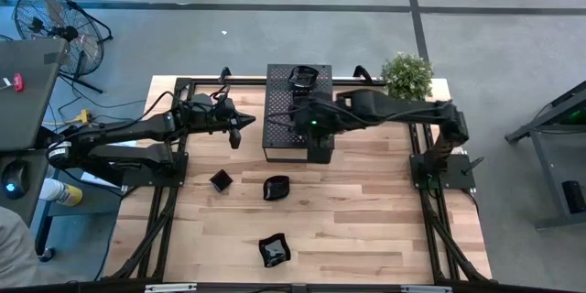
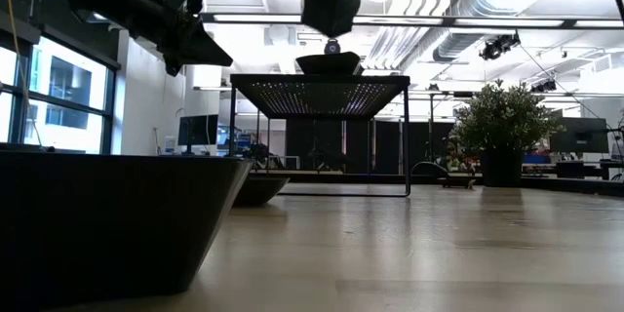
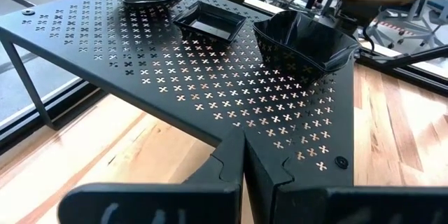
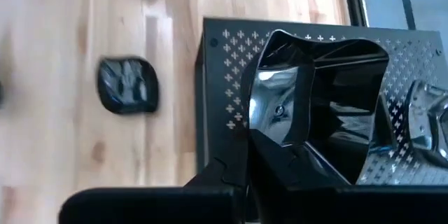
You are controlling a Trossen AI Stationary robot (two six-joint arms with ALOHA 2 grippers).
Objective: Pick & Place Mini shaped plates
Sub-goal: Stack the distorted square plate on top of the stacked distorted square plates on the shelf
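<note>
Pale wooden tabletop (image 1: 366, 220) carries a perforated black stand (image 1: 298, 101) at its far middle. Over the stand's near end, the right gripper (image 4: 246, 140) pinches the rim of a square black dish (image 4: 318, 105). Left of the stand, the left gripper (image 1: 240, 128) hovers closed and empty. Three more mini plates (image 1: 275, 187) lie on the near boards.

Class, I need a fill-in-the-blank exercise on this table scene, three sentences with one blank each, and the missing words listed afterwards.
1. The right end effector is shut on a glossy black ____ above the perforated stand.
2. On the bare wooden table, the high view shows ____ small black plates.
3. The potted plant stands at the table's far ____ corner in the high view.

Missing words: plate; three; right
</note>
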